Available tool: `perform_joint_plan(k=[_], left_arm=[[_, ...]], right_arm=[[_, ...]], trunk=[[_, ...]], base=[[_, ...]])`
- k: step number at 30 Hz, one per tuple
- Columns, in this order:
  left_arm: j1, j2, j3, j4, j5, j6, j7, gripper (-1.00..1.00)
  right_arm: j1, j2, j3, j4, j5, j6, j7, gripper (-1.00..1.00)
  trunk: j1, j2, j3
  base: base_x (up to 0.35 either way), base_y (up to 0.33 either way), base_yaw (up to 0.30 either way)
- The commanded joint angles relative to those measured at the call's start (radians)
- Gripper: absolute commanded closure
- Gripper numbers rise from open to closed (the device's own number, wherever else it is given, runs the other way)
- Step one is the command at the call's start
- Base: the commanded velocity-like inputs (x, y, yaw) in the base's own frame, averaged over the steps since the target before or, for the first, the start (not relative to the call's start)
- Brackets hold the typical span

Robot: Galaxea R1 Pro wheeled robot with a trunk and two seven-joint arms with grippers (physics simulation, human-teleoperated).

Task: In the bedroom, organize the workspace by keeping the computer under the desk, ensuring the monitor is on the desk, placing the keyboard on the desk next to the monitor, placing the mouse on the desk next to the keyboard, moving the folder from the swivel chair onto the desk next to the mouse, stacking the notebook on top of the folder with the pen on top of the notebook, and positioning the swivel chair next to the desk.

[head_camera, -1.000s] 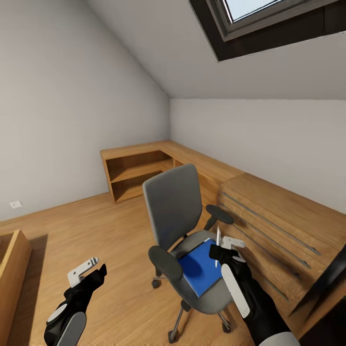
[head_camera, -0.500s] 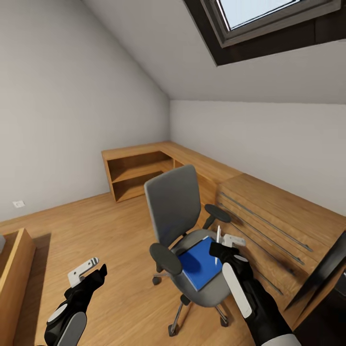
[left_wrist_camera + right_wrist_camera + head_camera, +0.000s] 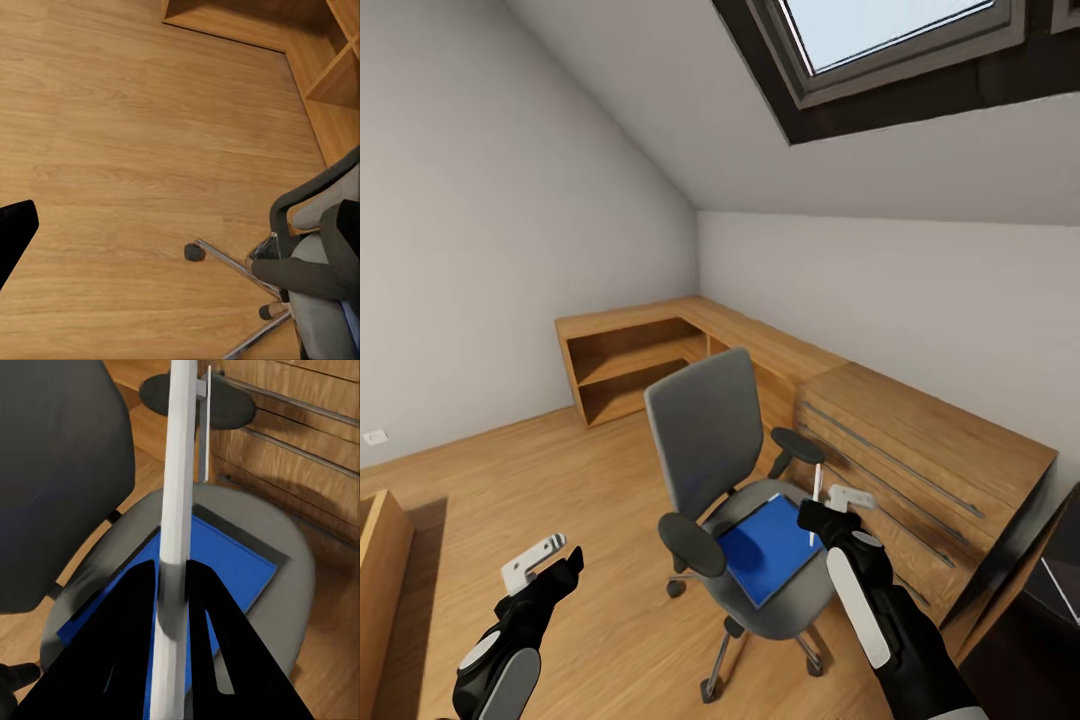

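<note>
Right gripper is clamped on the pen, which stands nearly upright between its fingers, out over the seat of the swivel chair. Through the right wrist view the pen runs as a pale shaft straight up between the two dark fingers, pinched near the middle of its length, so it pokes out both ways from the grip.

Directly under it lies the blue folder, flat on the grey seat and turned at a slant. I can't tell whether a notebook sits on it or whether the blue thing is both together. Left gripper hangs low over the bare wooden floor, carrying nothing; whether its fingers are spread or closed I can't make out. Its wrist view looks down at the chair's wheeled base.

The pen goes on last, on top of the notebook — so my guess is this step is about setting it down safely while the folder stays on the chair. To do that well, I'd keep the grip firm and the wrist level, since a thin rod held near its middle could pivot and slip. Nudging the chair is a risk too: on castors it would roll off with the folder. At bottom right a dark slanted edge shows beside the wooden drawer unit — possibly the desk area, though it is too cropped to say.
</note>
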Motion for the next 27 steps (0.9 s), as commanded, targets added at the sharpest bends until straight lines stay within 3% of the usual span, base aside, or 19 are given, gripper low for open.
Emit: perform_joint_plan(k=[1,6,9,20,27], left_arm=[[-0.001,0.001,-0.002,-0.002,0.006,0.002,0.008,-1.0],[-0.001,0.001,-0.003,-0.002,0.006,0.003,0.008,-1.0],[-0.001,0.001,-0.029,-0.002,0.006,0.004,0.008,-1.0],[-0.001,0.001,-0.062,-0.001,0.006,0.009,0.008,-1.0],[-0.001,0.003,-0.142,0.002,0.006,0.012,0.009,-1.0]], right_arm=[[-0.001,0.0,0.001,-0.002,-0.012,0.001,-0.009,1.0],[-0.001,0.0,-0.001,-0.007,-0.012,0.001,-0.009,1.0],[-0.001,0.0,-0.001,-0.008,-0.012,0.0,-0.01,1.0],[-0.001,-0.001,-0.002,-0.01,-0.012,-0.001,-0.009,1.0],[-0.001,-0.003,-0.004,-0.011,-0.011,-0.001,-0.01,1.0]], trunk=[[-0.004,0.007,0.002],[-0.023,0.042,0.018],[-0.035,0.063,0.028],[-0.077,0.14,0.07],[-0.104,0.189,0.097]], base=[[0.0,0.0,-0.01],[0.0,0.0,-0.003],[0.0,0.0,-0.057],[0.0,0.0,-0.212],[0.0,0.0,-0.237]])
